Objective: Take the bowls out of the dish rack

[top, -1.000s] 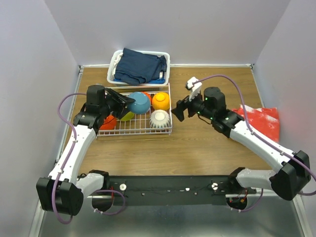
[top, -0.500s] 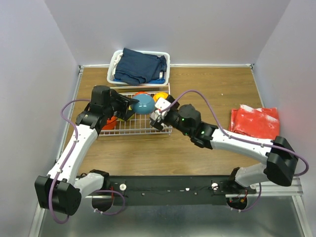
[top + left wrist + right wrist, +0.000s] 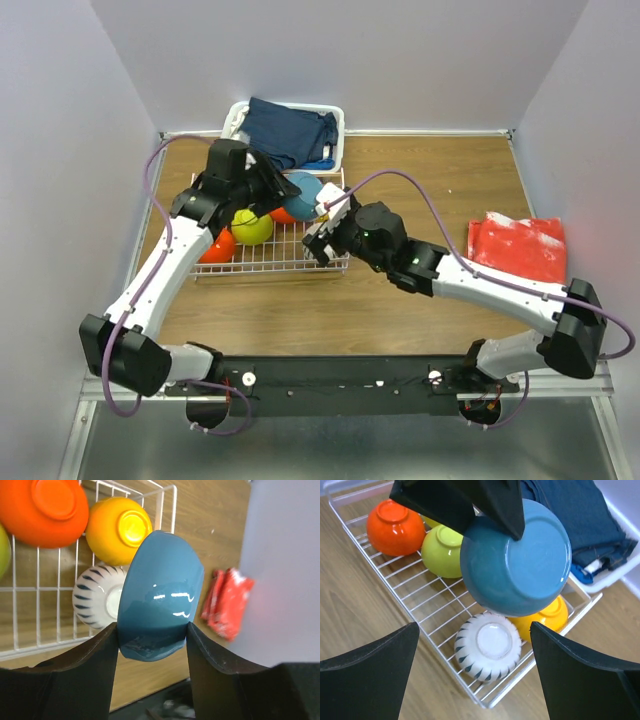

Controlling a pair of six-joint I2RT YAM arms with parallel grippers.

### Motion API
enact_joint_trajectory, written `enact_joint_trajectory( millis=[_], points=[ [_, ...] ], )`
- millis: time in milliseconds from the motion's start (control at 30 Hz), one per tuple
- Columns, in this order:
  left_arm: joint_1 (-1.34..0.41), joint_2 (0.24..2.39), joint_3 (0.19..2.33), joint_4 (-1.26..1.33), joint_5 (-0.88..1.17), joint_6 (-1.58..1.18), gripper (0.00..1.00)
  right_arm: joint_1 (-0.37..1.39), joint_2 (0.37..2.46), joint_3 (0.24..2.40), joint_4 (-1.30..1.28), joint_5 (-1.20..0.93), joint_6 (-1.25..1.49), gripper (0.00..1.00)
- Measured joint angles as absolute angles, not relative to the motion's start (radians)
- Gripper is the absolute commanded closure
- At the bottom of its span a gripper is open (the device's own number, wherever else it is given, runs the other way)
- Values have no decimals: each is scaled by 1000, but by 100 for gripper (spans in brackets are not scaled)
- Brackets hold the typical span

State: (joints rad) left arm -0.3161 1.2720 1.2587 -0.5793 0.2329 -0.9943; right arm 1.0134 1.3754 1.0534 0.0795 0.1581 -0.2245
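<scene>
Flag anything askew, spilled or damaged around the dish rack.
Only the blue bowl: it is tipped on edge, pinched at its rim by the left hand above the dish rack. Nothing looks spilled or broken.

Overhead cam, wrists close (rack (image 3: 283,258) shared)

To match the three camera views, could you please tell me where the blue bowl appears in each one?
Top external: blue bowl upper centre, above the far side of the dish rack.
Left wrist: blue bowl centre frame, on edge.
Right wrist: blue bowl upper centre-right, base towards camera.
Shared landmark: the dish rack beneath it.
</scene>
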Motion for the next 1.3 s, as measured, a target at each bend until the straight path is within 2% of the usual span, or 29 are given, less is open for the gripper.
enact_joint_trajectory(
  millis=[267,467,600,733,1100,1300],
  points=[
    [-492,1310,1370,-606,74,-578,100,989,1257,1098,-199,314,24,0],
    [-620,1301,1336,-533,-92,-307,100,813,1160,1103,-405,331,196,0],
    [-752,1271,1255,-440,-192,-106,100,605,1138,1163,-523,239,292,0],
    [-884,1259,1202,-355,-279,78,100,492,1173,1231,-612,142,349,0],
    [-1158,1288,1093,-48,-491,501,100,264,1309,1375,-826,-118,386,0],
    [-1248,1387,1022,90,-578,703,100,229,1382,1526,-917,-191,364,0]
  ],
)
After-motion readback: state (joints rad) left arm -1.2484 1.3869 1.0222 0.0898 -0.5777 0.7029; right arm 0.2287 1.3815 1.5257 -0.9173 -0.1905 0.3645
